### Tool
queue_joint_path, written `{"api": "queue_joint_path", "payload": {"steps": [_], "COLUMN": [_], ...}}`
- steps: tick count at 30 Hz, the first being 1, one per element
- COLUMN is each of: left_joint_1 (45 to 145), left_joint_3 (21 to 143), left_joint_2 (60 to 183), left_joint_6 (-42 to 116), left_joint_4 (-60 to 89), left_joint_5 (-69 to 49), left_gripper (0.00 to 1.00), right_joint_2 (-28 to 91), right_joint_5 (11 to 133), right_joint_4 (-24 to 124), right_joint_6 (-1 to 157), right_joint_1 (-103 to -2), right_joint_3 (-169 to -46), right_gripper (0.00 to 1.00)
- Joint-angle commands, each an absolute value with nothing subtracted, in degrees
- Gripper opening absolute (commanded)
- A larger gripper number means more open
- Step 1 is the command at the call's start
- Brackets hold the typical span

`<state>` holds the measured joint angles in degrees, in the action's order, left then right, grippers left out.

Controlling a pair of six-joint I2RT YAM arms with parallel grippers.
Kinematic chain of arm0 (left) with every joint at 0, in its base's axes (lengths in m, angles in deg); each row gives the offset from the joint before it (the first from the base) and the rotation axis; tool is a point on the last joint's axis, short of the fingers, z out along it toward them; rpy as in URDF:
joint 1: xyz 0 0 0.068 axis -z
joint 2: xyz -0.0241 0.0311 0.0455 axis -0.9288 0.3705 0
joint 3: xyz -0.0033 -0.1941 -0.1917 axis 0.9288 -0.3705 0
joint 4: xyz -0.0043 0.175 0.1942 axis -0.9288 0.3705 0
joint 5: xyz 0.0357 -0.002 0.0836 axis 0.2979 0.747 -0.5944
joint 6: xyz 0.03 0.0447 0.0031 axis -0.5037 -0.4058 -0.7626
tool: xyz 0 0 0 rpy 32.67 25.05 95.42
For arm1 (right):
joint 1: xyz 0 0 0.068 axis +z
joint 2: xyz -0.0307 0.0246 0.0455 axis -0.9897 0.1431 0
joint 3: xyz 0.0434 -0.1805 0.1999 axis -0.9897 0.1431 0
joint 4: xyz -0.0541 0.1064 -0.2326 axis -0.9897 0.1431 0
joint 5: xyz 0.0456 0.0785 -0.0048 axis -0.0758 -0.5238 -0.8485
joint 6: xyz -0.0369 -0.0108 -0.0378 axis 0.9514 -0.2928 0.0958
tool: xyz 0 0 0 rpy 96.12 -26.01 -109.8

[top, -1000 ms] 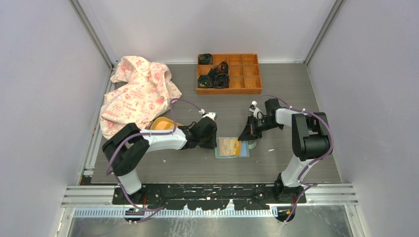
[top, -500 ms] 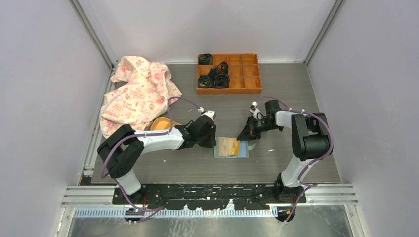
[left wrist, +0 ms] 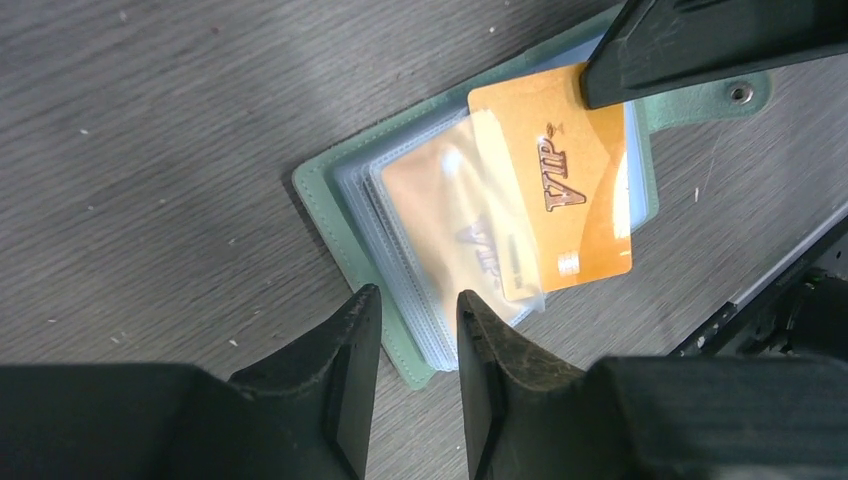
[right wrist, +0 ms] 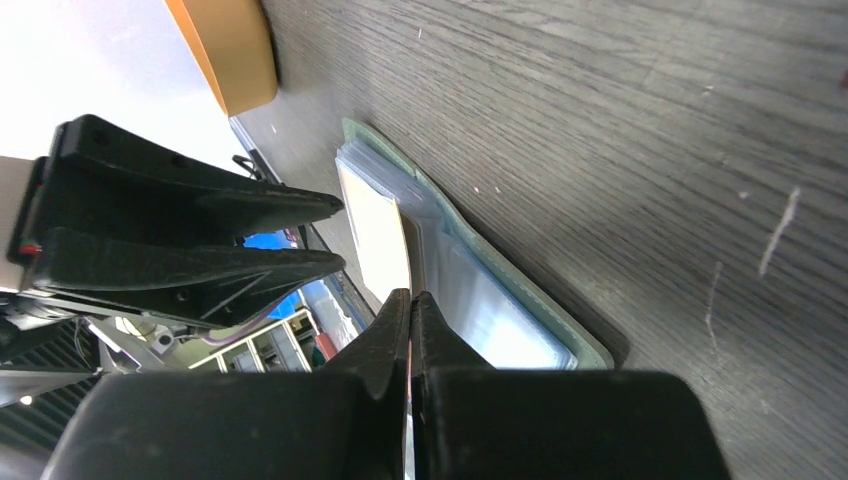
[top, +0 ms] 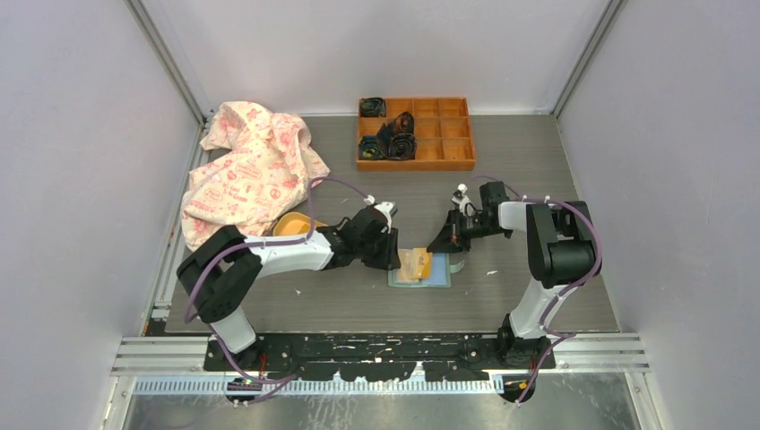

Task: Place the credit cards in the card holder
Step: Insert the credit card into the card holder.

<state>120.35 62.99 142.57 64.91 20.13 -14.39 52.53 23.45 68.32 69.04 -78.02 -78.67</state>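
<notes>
The card holder lies open on the grey surface at the centre of the top view, between the 2 arms. The right arm reaches in from the right of that frame, its jaws clenched on the upper right corner of an orange VIP card. In the left wrist view the card's left part sits under a clear sleeve, and the rest sticks out toward the snap tab. The jaws of the left arm hang just over the holder's lower left edge, parted and grasping nothing. A second orange shape shows faintly through the sleeves, probably 1 card already stowed.

The step in hand looks like seating this card fully. The right wrist view shows the card tilted up off the holder, so it should be lowered until it runs flat with the sleeve. The push should then go straight along the card's short side. Because the pinch is at 1 corner, the card may twist and jam against the sleeve's seam. The light holder may also slide, so the left jaws would do well to press its free edge down first. Release should wait until the card's edge reaches the sleeve mouth
</notes>
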Motion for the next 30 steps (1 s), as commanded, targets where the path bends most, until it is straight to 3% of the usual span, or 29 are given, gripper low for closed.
{"api": "queue_joint_path", "payload": {"steps": [1,10,17,23,30], "left_joint_1": [120.1,119.8,119.6,118.5,117.9], "left_joint_3": [64.0,65.7,65.2,64.7,66.1], "left_joint_2": [144.6,147.3,146.3,143.5,145.7], "left_joint_6": [66.0,66.2,66.1,65.5,65.2], "left_joint_4": [17.6,17.4,17.3,18.5,19.3], "left_joint_5": [-10.9,-9.8,-9.9,-11.1,-9.6], "left_gripper": [0.34,0.28,0.29,0.32,0.26], "right_joint_2": [52.8,54.0,54.5,53.8,52.4], "right_joint_5": [22.6,22.7,23.1,23.7,23.6], "right_joint_4": [65.1,65.9,64.7,72.4,75.1], "right_joint_6": [67.8,68.2,67.2,73.7,75.8], "right_joint_1": [-77.3,-73.9,-73.5,-73.6,-74.0], "right_joint_3": [-78.3,-79.3,-79.5,-81.5,-80.9], "right_gripper": [0.01,0.03,0.05,0.03,0.02]}}
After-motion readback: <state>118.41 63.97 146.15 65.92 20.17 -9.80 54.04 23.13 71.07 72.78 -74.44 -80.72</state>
